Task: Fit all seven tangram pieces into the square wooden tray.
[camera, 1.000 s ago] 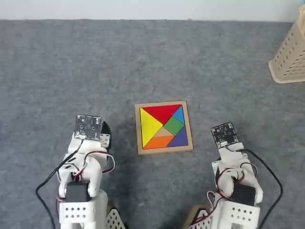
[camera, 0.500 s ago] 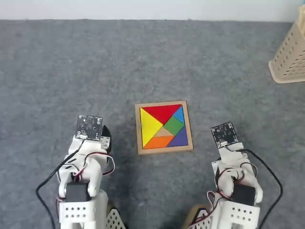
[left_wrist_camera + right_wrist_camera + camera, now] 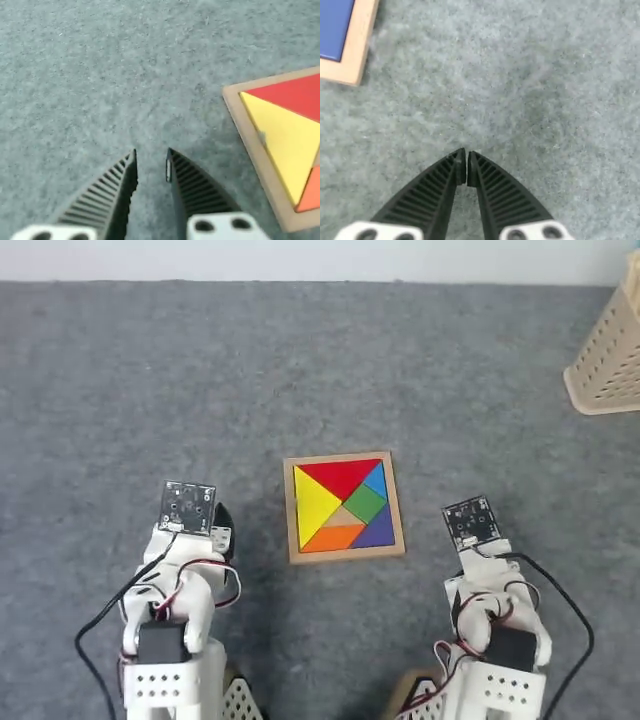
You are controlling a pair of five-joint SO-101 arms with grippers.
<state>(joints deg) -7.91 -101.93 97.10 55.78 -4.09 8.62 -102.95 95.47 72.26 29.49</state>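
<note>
Tangram pieces [image 3: 344,504], red, yellow, green, blue and orange, fill all but one small triangular spot of the square wooden tray [image 3: 345,555]. Left gripper [image 3: 151,152] slightly spread, right gripper [image 3: 466,154] pressed together.

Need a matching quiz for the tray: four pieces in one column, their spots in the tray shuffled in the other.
Pieces:
1. red triangle
2. yellow triangle
3. orange piece
4. green square

Spots in the tray:
A. near-left corner
B. along the far edge
C. just right of centre
D. along the left edge

Pairs: 1-B, 2-D, 3-A, 4-C.
</note>
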